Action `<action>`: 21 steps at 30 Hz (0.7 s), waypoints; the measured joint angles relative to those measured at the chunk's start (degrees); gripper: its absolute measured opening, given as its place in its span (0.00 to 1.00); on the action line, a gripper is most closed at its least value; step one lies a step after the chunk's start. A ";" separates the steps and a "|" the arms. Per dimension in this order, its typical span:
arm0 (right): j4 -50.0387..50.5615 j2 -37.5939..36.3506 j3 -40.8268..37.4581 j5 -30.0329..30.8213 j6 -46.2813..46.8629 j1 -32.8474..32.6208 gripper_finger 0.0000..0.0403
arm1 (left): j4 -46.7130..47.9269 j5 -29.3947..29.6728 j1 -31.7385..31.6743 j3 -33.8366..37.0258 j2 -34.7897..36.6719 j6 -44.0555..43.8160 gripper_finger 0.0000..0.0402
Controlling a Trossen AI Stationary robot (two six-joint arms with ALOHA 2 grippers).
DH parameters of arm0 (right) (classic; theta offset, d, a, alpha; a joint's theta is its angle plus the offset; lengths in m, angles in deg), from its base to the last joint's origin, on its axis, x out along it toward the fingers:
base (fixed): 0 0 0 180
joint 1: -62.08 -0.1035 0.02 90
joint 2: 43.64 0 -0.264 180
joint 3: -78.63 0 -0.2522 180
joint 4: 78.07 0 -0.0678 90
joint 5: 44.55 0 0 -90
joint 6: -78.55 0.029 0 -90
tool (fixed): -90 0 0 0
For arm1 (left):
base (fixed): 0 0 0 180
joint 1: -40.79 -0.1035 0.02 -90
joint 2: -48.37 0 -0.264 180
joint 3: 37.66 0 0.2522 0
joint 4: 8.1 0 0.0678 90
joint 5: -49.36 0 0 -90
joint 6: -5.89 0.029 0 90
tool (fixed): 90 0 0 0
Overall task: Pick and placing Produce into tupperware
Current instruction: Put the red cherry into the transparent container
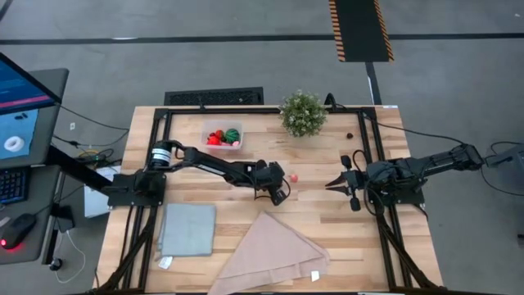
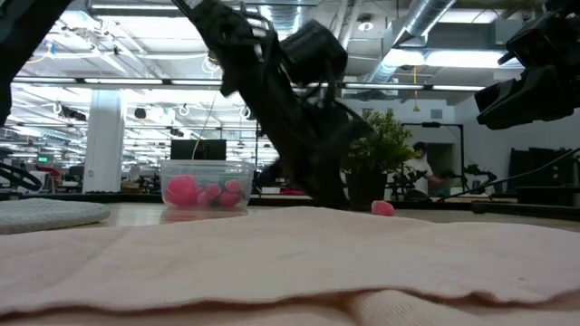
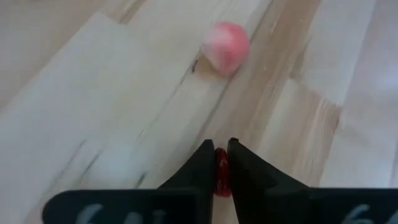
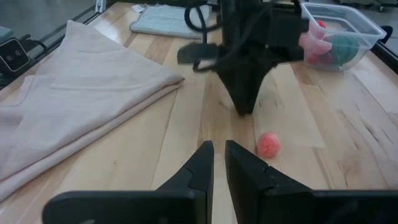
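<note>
I log the left end effector (image 3: 221, 163) at mid-counter, fingers clamped on a tiny glossy red toy piece (image 3: 221, 179). A fuzzy pink ball (image 3: 226, 47) lies just beyond it on the pale wood-plank counter (image 1: 327, 238). The tupperware (image 1: 223, 136), clear, rounded plastic, holds red, pink and one green round piece near the back edge. Beige folded cloth (image 1: 274, 250), grey-blue square cloth (image 1: 187, 229), bushy potted plant (image 1: 302, 113). Right end effector (image 4: 217, 155) idle at right, fingers near together, empty. No legible writing.
</note>
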 joint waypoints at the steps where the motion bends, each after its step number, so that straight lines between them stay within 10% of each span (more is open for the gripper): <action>1: 0.00 0.02 0.00 0.00 -0.01 -0.02 0.16 | 1.25 0.54 -0.34 0.00 1.21 0.05 0.07; 13: -0.02 0.02 0.00 0.00 -0.01 -0.02 0.16 | 18.66 8.87 -8.03 1.20 16.66 2.80 0.05; 21: 0.00 0.02 0.00 0.00 0.00 -0.02 0.16 | 12.13 6.94 -18.25 16.44 33.43 2.79 0.06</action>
